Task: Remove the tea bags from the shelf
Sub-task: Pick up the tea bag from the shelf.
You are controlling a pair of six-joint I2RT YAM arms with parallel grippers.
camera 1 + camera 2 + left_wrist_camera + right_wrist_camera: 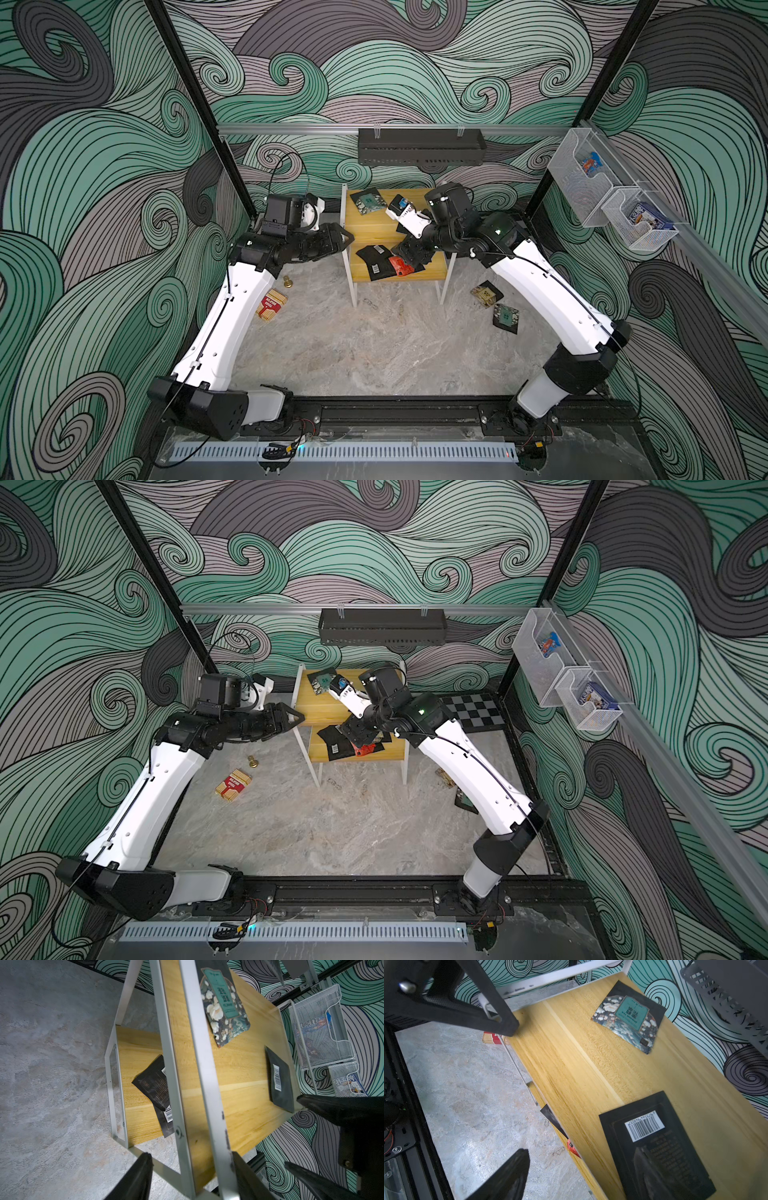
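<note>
The shelf point(372, 226) point(320, 707) stands at the back centre, with yellow boards and a white frame. On its upper board lie a teal flowered tea bag point(367, 200) point(223, 1007) point(628, 1020) and a black barcode tea bag point(654, 1136) point(279, 1078). Black tea bags point(374, 259) point(154, 1084) and a red one point(401, 266) lie on the lower board. My right gripper point(581, 1153) point(409, 252) is open at the upper board's front edge, one finger over the black barcode bag, the other off the edge. My left gripper point(191, 1155) point(343, 241) is open, straddling the shelf's left end frame.
Two tea bags point(486, 293) point(506, 318) lie on the floor right of the shelf. A red-and-tan box point(271, 304) and a brass weight point(287, 282) sit at the left. A black wall tray point(419, 145) hangs behind, and wire baskets point(582, 174) hang on the right wall.
</note>
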